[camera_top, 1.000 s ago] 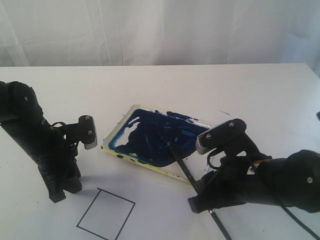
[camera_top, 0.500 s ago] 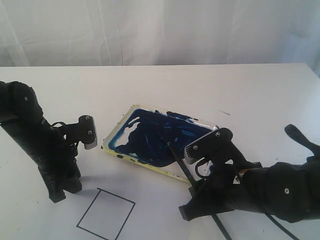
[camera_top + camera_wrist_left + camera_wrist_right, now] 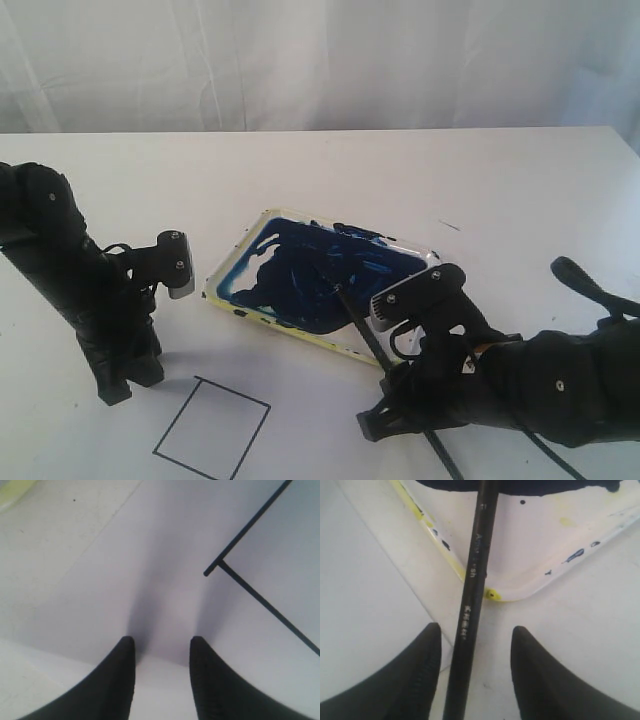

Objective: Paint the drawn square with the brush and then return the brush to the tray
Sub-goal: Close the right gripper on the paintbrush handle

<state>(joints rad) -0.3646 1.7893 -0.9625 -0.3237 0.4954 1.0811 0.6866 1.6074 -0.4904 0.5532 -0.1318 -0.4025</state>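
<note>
Brush (image 3: 476, 565) is lying between your right gripper's (image 3: 475, 629) wide-open, empty jaws, nearer one finger, its tip resting in the tray (image 3: 540, 540); closing off-centre, you are risking rolling it and smearing paint across the table (image 3: 500, 180).

Right pincer (image 3: 475, 629) moved left and lower, closer over brush (image 3: 479, 555) handle.

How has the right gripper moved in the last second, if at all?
Yes. Against the tray, the right gripper has shifted left and lower in the exterior view, and it now stands open astride the brush.
</note>
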